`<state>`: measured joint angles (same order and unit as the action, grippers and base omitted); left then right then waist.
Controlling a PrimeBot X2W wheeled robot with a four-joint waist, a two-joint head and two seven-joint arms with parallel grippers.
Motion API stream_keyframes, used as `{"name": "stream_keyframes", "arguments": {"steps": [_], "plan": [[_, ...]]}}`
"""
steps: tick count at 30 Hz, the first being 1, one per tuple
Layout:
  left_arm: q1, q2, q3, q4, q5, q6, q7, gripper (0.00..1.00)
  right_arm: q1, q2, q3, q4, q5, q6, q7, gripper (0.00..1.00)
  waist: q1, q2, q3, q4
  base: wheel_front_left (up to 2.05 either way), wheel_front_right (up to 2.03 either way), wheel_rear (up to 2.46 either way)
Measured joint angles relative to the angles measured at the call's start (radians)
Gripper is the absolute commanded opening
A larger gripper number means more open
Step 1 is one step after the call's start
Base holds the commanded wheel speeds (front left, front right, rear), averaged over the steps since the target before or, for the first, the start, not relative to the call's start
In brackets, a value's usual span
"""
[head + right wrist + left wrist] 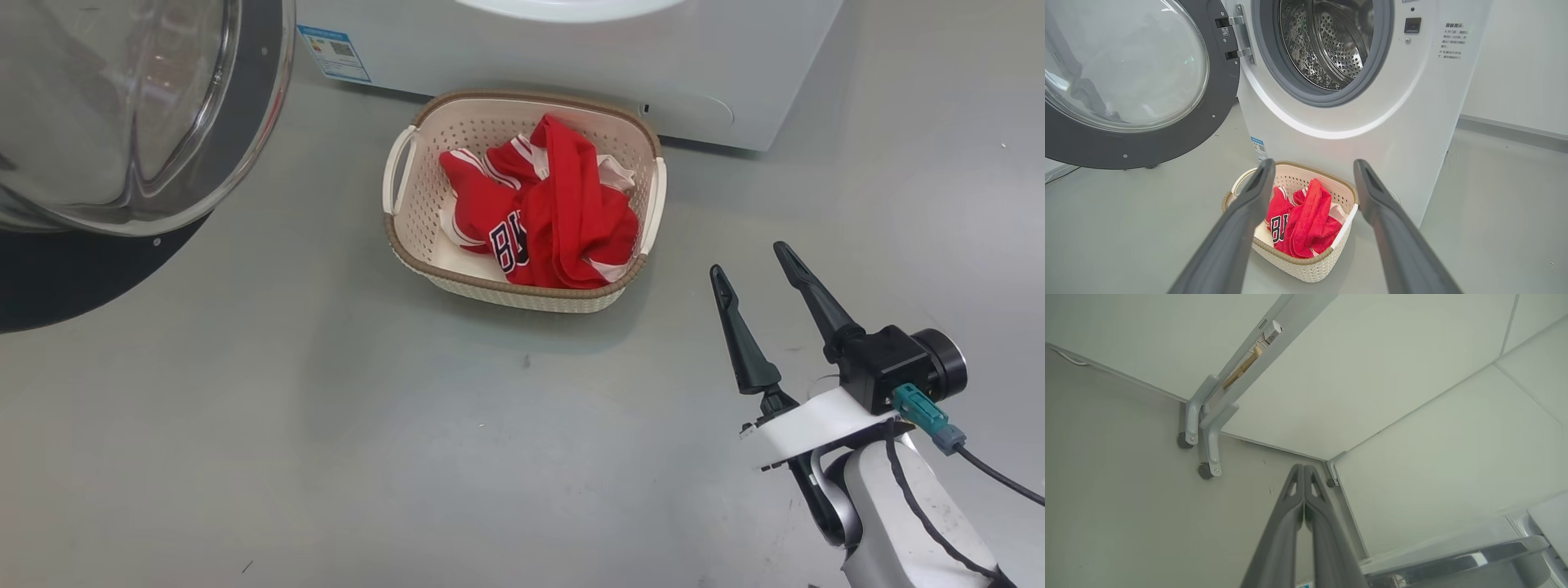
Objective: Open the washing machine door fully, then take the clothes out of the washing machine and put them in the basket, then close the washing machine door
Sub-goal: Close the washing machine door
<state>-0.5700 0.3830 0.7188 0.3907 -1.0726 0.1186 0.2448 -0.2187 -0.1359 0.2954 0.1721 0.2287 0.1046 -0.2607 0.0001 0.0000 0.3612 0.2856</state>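
Observation:
The red clothes [545, 212] [1303, 222] lie bunched inside the cream basket [406, 204] [1306, 267], which stands on the floor right before the white washing machine [588, 65] [1372, 134]. The washing machine door [131, 122] [1126, 81] stands swung wide to the left, its glass bowl facing out. The steel drum [1331, 41] looks bare of cloth. My right gripper [751, 260] [1312, 165] hovers open to the right of the basket, nothing between its fingers. My left gripper [1303, 468] is shut on nothing, pointing at a corner of pale walls.
Grey floor spreads before the machine and around the basket. Grey metal bracket legs [1202, 428] on small feet stand against the pale wall panels in the left wrist view. A shiny metal rim [1457, 563] curves along that view's lower right.

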Motion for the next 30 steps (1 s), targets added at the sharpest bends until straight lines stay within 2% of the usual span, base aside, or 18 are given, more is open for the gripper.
{"name": "stream_keyframes", "arguments": {"steps": [6, 11, 20, 30], "plan": [[-0.088, 0.001, 0.091, 0.093, -0.092, 0.011, 0.045, 0.0, 0.0, -0.001, 0.0, 0.0, 0.0, 0.002, 0.0, 1.0, 0.0, 0.0, 0.006, -0.034, 0.0, 0.0, 0.0], [-0.147, 0.0, 0.112, 0.153, -0.134, 0.013, 0.09, 0.0, -0.002, -0.001, -0.001, 0.0, 0.0, 0.007, 0.0, 1.0, 0.0, 0.0, 0.011, -0.055, 0.0, 0.0, 0.0], [-0.172, 0.003, 0.124, 0.319, -0.123, 0.013, 0.142, 0.0, -0.006, -0.004, -0.012, 0.0, 0.0, 0.007, 0.0, 1.0, -0.0001, 0.0, 0.016, -0.075, 0.0, 0.0, 0.0], [-0.247, 0.021, 0.14, 0.415, -0.113, 0.013, 0.196, 0.0, -0.006, -0.015, -0.019, 0.0, 0.0, 0.007, 0.0, 1.0, 0.0, 0.0, 0.017, -0.077, 0.0, 0.0, 0.0]]}}
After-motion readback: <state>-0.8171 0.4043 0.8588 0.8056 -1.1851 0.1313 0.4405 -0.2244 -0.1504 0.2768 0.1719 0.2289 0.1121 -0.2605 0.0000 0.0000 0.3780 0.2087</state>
